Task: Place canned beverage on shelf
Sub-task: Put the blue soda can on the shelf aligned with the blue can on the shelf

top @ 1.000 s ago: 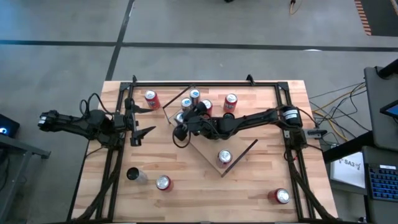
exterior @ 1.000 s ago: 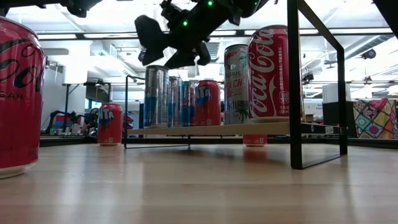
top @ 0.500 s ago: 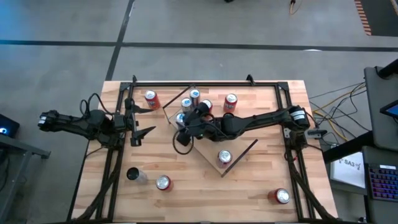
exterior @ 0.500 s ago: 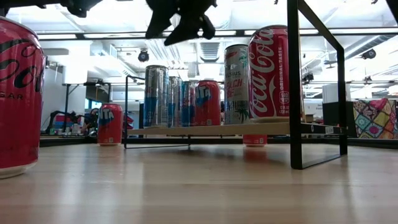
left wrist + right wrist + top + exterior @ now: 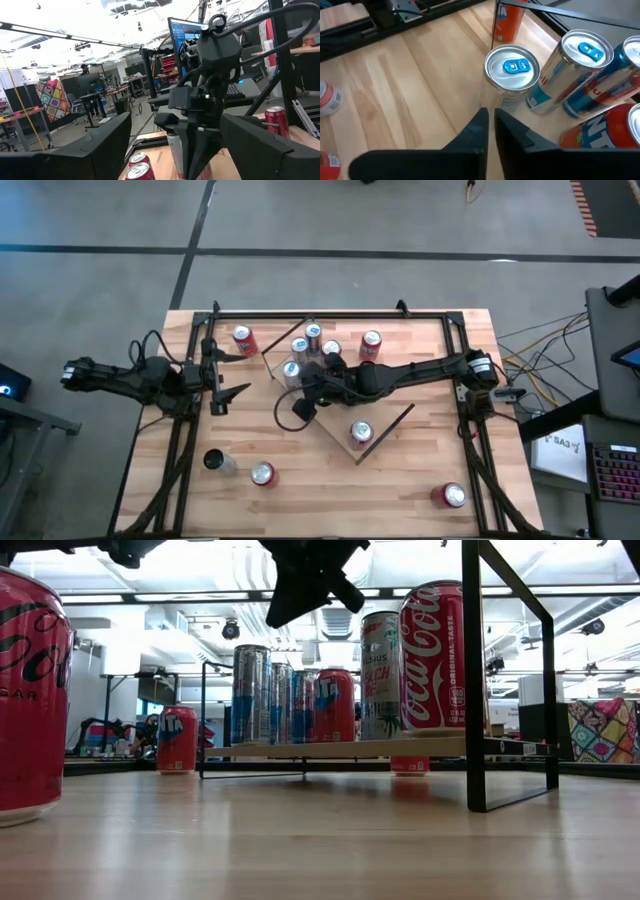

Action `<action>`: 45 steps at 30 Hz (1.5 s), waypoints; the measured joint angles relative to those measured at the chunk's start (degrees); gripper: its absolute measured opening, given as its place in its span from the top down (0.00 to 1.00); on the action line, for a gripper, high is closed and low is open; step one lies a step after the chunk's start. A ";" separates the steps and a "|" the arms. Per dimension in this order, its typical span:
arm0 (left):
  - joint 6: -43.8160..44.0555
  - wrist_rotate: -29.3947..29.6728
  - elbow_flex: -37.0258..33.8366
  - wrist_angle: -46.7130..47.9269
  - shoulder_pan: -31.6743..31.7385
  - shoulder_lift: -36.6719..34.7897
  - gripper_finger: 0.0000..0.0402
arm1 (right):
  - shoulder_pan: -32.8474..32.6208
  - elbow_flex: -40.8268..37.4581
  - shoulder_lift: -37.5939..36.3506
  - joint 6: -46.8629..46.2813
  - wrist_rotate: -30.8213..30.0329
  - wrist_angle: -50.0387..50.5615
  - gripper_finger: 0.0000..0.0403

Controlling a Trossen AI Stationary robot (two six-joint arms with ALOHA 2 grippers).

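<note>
You get bright, even light from the ceiling strip lights (image 5: 180, 597), which wash out the background in the low view. The nearest red can (image 5: 30, 700) looms large and soft-edged. The tabletop (image 5: 400, 480) carries only faint shadows, and the blue-tabbed can (image 5: 512, 70) shows crisp.

I work in a robotics lab, an open hall with a grey concrete floor (image 5: 330, 225) marked by dark lines. My plank table (image 5: 400, 480) sits in a black frame (image 5: 330, 313), with loose cables (image 5: 545, 340) trailing beside it. Beyond the table stand desks, a lit monitor (image 5: 186, 31), a patterned quilt (image 5: 603, 730), strip lights (image 5: 170, 597) and exposed ceiling ducts (image 5: 338, 625)
</note>
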State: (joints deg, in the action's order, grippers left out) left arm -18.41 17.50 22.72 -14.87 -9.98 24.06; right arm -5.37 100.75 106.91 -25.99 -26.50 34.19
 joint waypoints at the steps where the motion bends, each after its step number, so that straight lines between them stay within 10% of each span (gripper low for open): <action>1: 0.00 0.00 0.00 0.00 0.00 -0.01 0.28 | 0.00 -0.07 0.00 -0.02 -0.01 -0.16 0.96; 45: -0.17 0.01 0.00 -0.06 0.00 0.34 0.28 | 3.18 0.02 5.04 -0.38 5.09 -3.38 0.97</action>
State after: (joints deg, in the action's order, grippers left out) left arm -18.59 17.51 22.72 -14.93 -9.98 24.40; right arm -2.19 100.77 111.95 -26.37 -21.42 30.81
